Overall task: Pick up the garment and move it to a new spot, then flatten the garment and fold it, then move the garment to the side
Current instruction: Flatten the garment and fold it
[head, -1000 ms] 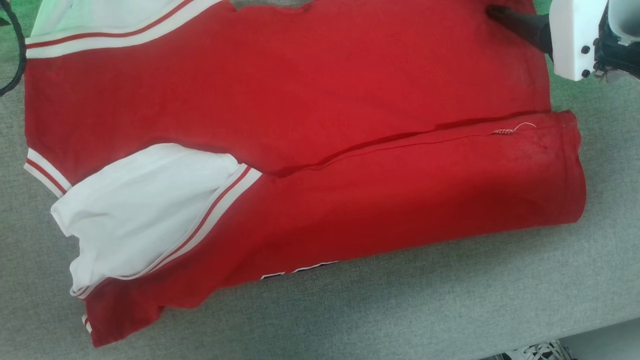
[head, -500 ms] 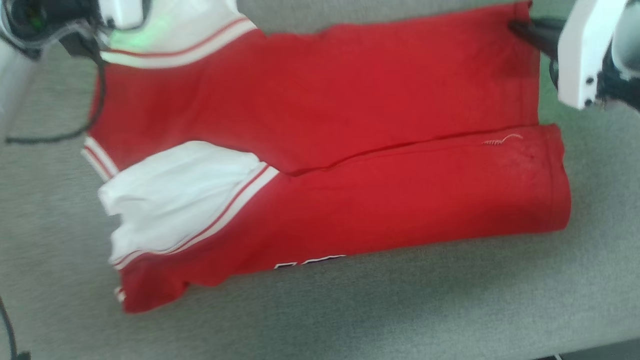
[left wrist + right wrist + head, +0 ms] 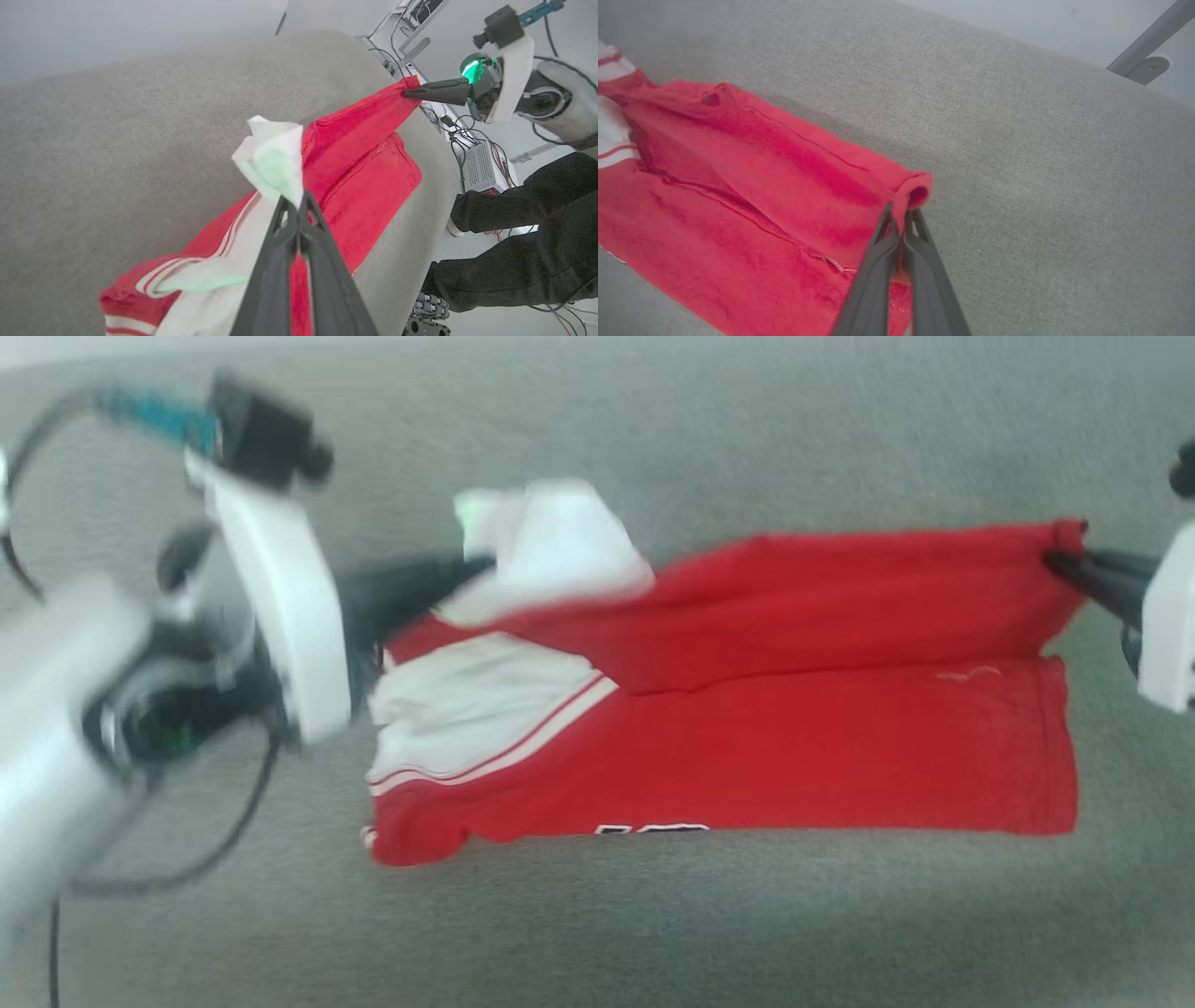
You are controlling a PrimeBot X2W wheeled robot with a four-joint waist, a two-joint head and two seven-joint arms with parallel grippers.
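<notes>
Garment (image 3: pixel 794 756) spans left-right, white sleeves (image 3: pixel 476 700) apparently leftward.

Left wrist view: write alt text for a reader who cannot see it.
The left gripper, shut, pinches the white sleeve of the red garment over a grey padded surface. Beyond, the right gripper pinches a red corner, and a person in dark clothing is at the right edge.

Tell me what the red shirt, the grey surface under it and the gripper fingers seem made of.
The shirt looks like soft matte knit, maybe cotton or polyester: it drapes and creases. The surface seems a grey woven cloth cover, its fine weave showing. The fingers look like dark matte plastic, with moulded cut-outs.
</notes>
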